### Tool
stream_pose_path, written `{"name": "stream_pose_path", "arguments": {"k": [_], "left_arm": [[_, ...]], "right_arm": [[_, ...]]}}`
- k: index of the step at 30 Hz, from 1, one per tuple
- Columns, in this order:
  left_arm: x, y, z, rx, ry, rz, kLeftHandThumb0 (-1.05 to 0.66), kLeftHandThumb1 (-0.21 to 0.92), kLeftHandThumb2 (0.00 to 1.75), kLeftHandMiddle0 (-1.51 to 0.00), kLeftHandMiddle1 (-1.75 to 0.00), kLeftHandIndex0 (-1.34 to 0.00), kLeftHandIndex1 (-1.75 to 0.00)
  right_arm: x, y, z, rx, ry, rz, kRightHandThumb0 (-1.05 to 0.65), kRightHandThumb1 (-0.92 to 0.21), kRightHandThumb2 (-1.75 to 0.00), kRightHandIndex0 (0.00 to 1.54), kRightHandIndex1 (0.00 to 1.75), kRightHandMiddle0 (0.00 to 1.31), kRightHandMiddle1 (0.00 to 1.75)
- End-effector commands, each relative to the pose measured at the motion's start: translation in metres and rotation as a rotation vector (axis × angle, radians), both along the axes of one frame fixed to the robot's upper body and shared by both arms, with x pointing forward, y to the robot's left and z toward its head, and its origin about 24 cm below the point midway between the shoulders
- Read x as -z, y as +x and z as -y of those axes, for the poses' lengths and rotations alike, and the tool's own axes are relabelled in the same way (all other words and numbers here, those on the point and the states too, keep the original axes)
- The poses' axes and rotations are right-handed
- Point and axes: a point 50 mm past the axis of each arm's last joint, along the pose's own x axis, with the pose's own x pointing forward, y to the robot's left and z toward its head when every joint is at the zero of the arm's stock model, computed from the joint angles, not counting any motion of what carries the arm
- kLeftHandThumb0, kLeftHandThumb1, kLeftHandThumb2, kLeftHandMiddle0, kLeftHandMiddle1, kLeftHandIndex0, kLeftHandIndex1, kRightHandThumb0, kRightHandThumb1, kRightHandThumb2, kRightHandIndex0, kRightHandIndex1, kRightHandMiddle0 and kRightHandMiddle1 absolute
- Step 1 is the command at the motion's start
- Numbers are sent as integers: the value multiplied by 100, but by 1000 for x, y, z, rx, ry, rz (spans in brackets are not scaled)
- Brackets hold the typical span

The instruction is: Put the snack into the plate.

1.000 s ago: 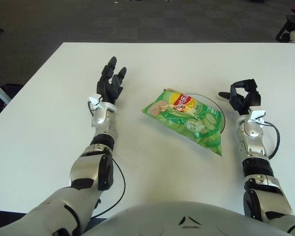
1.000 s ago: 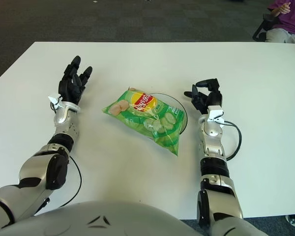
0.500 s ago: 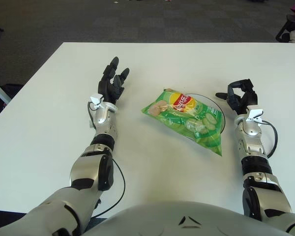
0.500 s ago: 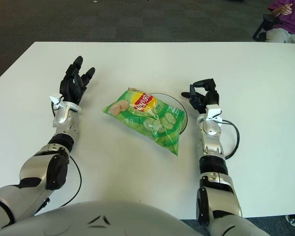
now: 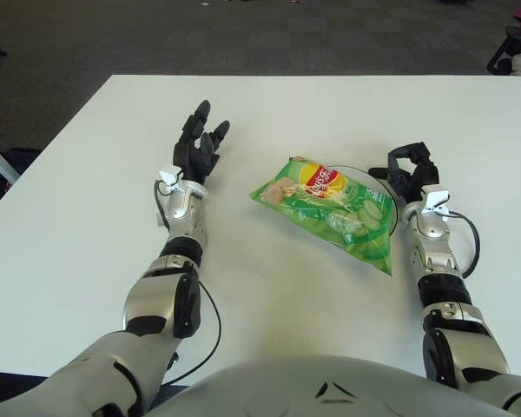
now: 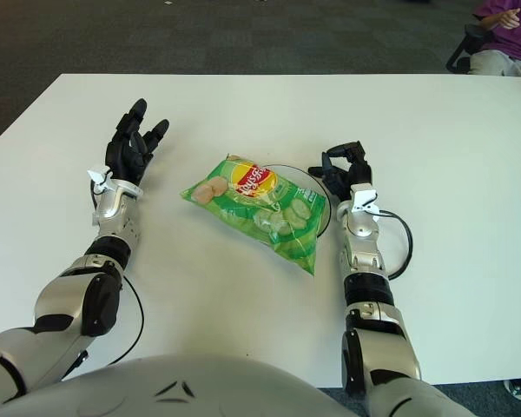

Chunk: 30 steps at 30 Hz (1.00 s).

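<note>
A green Lay's chip bag [image 5: 328, 209] lies across a white, dark-rimmed plate [image 5: 384, 193] at the table's middle, its left end and lower corner hanging past the rim. My right hand [image 5: 405, 173] hovers at the plate's right rim, fingers loosely curled and holding nothing, a small gap from the bag. My left hand [image 5: 197, 149] is raised left of the bag, fingers spread open, well apart from it.
The white table [image 5: 87, 217] stretches wide around both arms. A cable loops beside the right forearm [image 5: 469, 248]. A seated person in purple [image 6: 504, 22] shows past the far right corner. Dark carpet lies beyond the far edge.
My right hand has shifted left toward the plate's rim and the bag. The left hand barely moved; the bag stayed put.
</note>
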Motion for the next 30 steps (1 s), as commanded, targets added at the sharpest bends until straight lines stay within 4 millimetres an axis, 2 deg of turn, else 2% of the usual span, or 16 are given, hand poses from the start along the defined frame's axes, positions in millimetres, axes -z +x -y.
{"name": "stream_pose_path", "arguments": {"k": [1, 30], "left_arm": [[10, -6, 0, -7, -1, -32, -55, 92, 69, -76, -5, -50, -8], [10, -7, 4, -9, 18, -34, -54, 92, 71, -78, -5, -54, -11]], "right_arm": [[1, 3, -6, -11, 7, -16, -35, -92, -53, 107, 39, 19, 175], [2, 3, -36, -117, 49, -23, -35, -92, -53, 108, 42, 19, 175]]}}
